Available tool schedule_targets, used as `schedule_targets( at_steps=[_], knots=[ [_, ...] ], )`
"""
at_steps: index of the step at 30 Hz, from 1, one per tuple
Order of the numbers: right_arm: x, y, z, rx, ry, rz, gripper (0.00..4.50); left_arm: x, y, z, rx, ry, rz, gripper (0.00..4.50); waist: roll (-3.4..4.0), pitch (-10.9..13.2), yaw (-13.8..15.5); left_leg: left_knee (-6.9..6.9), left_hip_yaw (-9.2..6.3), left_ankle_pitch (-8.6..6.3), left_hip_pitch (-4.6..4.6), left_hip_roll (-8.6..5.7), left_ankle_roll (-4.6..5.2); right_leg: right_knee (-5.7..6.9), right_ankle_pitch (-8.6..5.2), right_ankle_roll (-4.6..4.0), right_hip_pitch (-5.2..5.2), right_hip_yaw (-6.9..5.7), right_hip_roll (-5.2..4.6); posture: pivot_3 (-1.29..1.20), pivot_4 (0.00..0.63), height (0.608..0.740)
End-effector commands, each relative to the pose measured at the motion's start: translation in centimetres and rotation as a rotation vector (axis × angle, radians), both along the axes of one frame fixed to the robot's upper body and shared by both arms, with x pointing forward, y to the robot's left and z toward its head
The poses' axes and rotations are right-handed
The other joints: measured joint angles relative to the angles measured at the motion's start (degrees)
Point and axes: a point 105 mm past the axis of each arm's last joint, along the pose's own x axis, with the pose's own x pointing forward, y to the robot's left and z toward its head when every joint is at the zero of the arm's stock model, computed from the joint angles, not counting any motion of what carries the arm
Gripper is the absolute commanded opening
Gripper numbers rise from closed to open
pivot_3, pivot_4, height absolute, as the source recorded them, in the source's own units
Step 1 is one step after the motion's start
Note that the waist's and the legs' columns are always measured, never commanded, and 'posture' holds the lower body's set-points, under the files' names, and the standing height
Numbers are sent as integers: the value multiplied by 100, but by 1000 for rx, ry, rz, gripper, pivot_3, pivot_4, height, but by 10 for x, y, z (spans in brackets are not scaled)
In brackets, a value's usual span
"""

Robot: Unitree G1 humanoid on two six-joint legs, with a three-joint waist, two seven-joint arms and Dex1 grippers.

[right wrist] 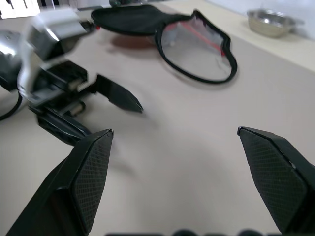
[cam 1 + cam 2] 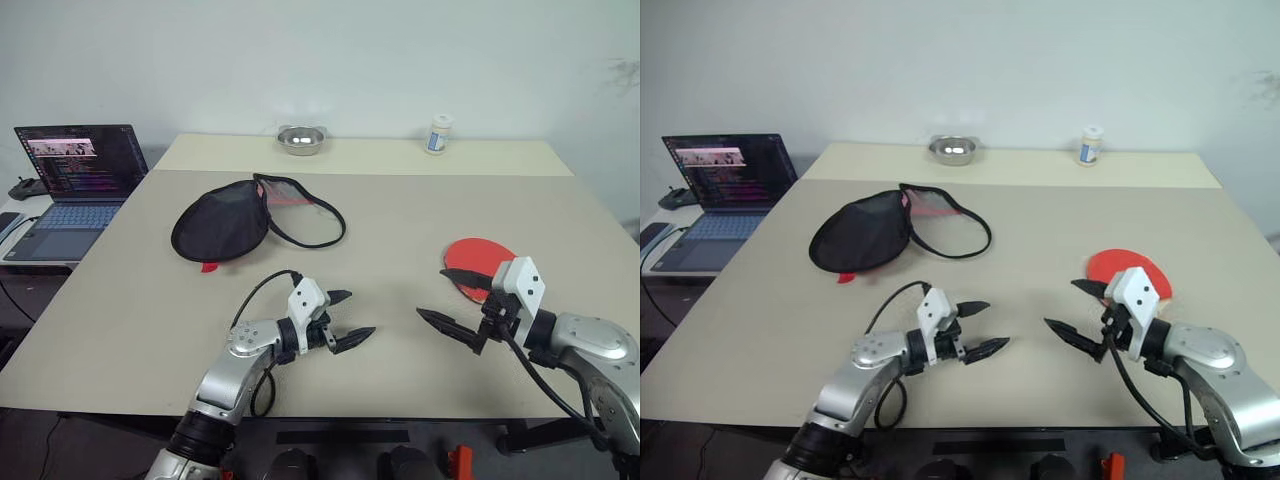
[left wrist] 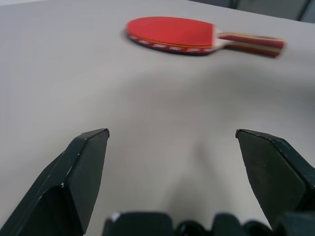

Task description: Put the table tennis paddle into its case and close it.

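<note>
Both grippers are hovering over the near table (image 2: 400, 210) edge with jaws spread wide and empty, the left gripper (image 2: 345, 320) and right gripper (image 2: 452, 302) facing each other, apparently poised before any grasp. Just beyond the right gripper, the table tennis paddle (image 3: 172, 34) is lying flat, red face up, striped handle free. Far left, the case (image 2: 225, 225) is lying unzipped, mouth gaping rightward, seemingly ready for insertion.

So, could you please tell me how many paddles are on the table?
1: a red paddle lies flat on the table's right side, partly behind the right hand.
</note>
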Motion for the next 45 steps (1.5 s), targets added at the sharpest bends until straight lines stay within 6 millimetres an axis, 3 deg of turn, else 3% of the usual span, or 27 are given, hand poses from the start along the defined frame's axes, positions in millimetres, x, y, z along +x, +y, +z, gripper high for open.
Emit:
schedule_targets(
  at_steps=[1,6,12,19,25,38,45],
  knots=[
    [-3,5,21,-10,-77,29,4442,22,13,13,-22,-44,109,4500,-6,-4,-1,0,-1,0,0,2,0,0,0,0,0,0,1,0,150,740],
    [-10,3,44,-50,-122,97,4442,51,30,15,-18,-48,309,4500,-8,-4,4,-2,-2,0,-2,1,0,-2,1,-2,-1,-1,1,0,150,740],
    [-10,3,36,-69,-119,82,4442,69,37,24,-96,11,366,4500,-24,-13,3,-2,-6,0,-5,3,0,-3,1,-1,-2,-6,1,0,150,740],
    [-10,8,36,-41,-136,66,4442,76,35,32,-161,55,386,4500,-24,-13,-3,-1,-4,0,-7,2,0,-3,1,-1,-2,-6,-1,0,150,740],
    [-10,7,35,-39,-135,59,4442,90,45,39,-279,110,523,4500,-25,-12,3,0,-5,0,-7,1,-1,-2,1,-1,-1,-6,-2,0,150,740],
    [-13,3,31,-32,-131,31,4442,99,44,42,-273,107,572,4500,-25,-12,3,-1,-4,0,-8,1,-1,-3,1,-1,-2,-7,-1,0,150,740],
    [-14,1,30,-32,-128,16,4442,114,46,51,-348,130,665,4500,-27,-11,5,-1,-4,0,-8,0,-1,-4,1,-1,-2,-7,-1,0,150,740]
  ],
)
